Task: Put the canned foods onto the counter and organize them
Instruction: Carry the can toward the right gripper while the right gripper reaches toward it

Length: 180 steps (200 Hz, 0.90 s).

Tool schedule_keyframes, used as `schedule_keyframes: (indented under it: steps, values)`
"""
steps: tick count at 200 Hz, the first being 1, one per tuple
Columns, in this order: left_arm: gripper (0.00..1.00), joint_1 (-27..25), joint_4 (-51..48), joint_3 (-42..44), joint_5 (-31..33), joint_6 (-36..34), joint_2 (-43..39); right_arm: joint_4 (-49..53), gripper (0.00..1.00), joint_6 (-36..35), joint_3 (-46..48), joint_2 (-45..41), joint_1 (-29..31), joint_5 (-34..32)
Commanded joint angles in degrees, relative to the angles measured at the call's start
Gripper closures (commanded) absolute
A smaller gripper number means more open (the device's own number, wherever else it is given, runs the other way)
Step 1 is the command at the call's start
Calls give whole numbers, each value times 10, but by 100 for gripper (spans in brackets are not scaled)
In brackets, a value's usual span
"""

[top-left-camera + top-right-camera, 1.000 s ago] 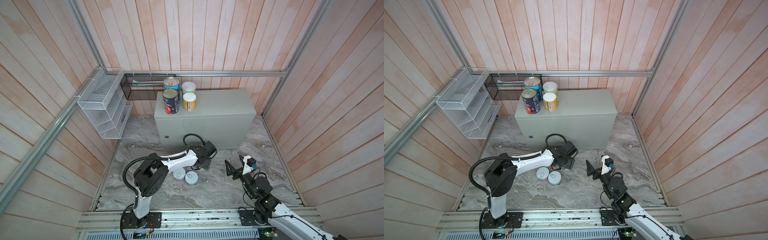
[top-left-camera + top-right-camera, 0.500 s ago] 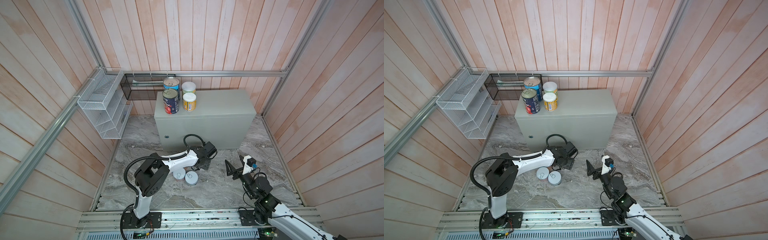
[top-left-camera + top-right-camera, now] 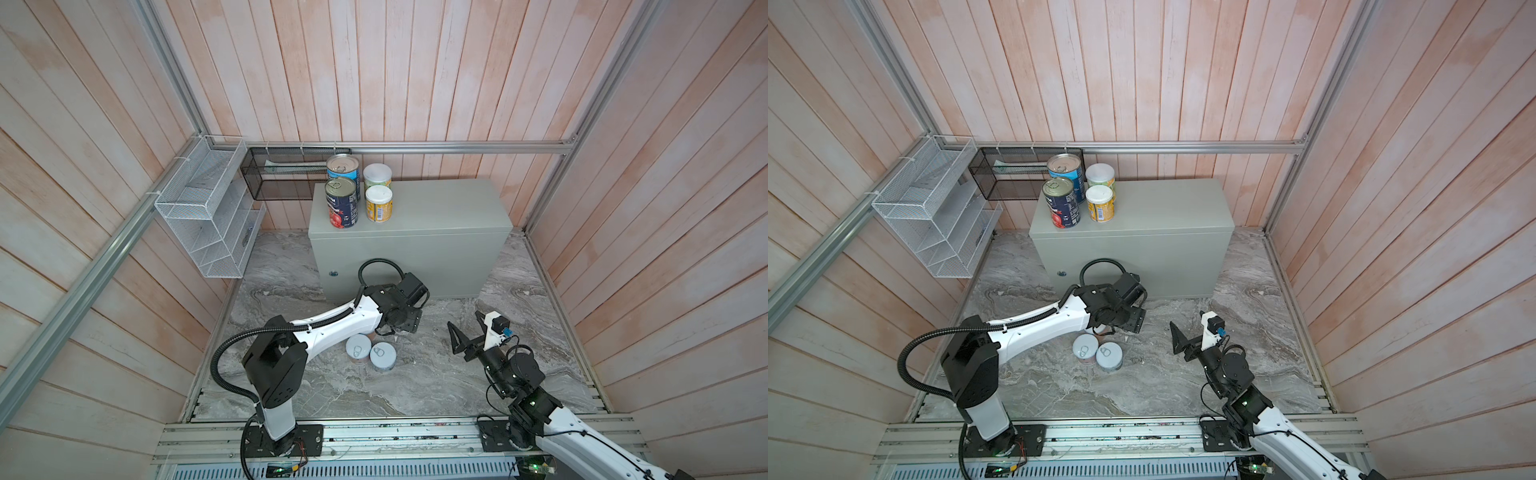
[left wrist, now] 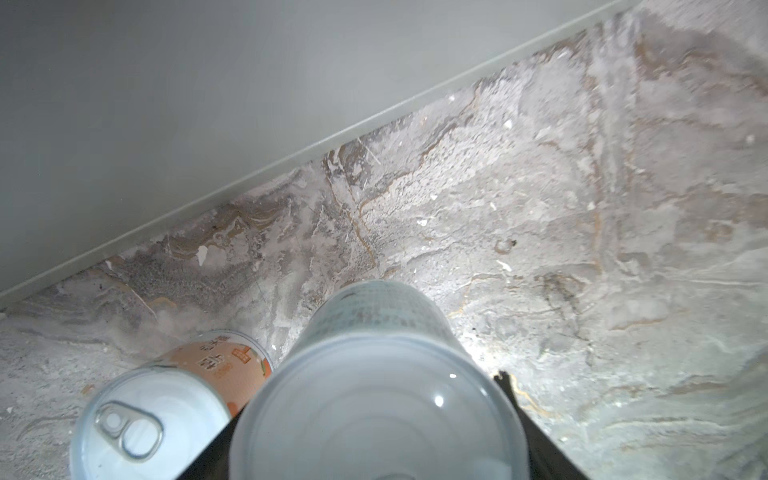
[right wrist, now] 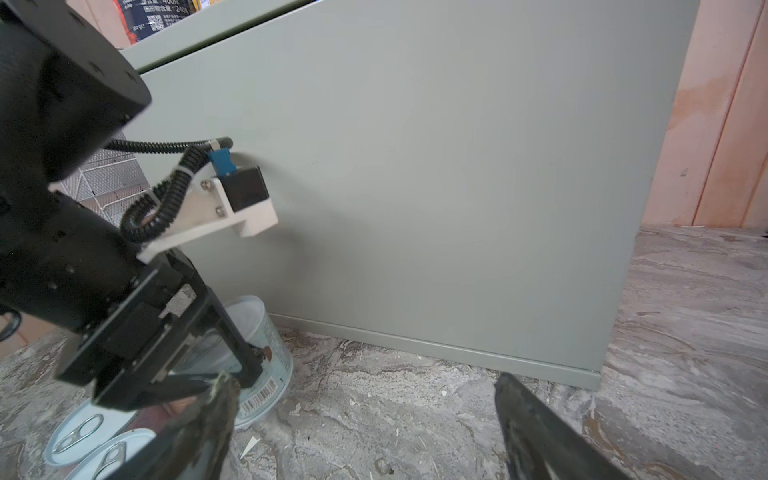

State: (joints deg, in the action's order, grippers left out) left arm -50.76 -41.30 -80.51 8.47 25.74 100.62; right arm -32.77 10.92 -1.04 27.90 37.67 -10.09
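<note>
The left gripper has risen since a second ago. Top views: four cans (image 3: 343, 201) on the counter (image 3: 440, 208); two short cans (image 3: 1108, 355) on the marble floor (image 3: 1163, 386). Left wrist: left gripper (image 4: 374, 440) clamps a third short can (image 4: 376, 332). Right wrist: right gripper (image 5: 363, 386) gapes, empty. Step: grasp; next, likely a handover to the right gripper.

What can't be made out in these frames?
- Pale can in the left gripper: almost wholly hidden in both top views under that arm's wrist; label blurred in the left wrist view.
- Navy can: cut off by the frame edge in the right wrist view.
- Black mesh basket contents: too small in both top views.
- Right gripper: blurred and cut off by the frame edge in the right wrist view.
</note>
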Motion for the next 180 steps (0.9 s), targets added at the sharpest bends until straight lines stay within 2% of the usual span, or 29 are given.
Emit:
schedule_keyframes:
  steps: [1,22,64,116,144,162,180]
  values:
    - [46,7,31,10,-12,12,-45,-6,4,-2,-10,8,-4,18]
    - [47,18,33,22,-26,15,-66,7,4,-1,-24,19,-3,31]
    - [47,43,49,67,-59,17,-127,63,7,-8,-91,62,0,98]
    - [48,83,79,148,-106,21,-199,71,9,25,-136,128,18,105]
    - [49,100,85,185,-115,22,-240,74,10,29,-175,197,60,101]
    - [49,123,90,210,-148,21,-265,56,10,27,-190,239,97,77]
    - [49,144,95,228,-177,22,-290,36,10,21,-207,279,118,87]
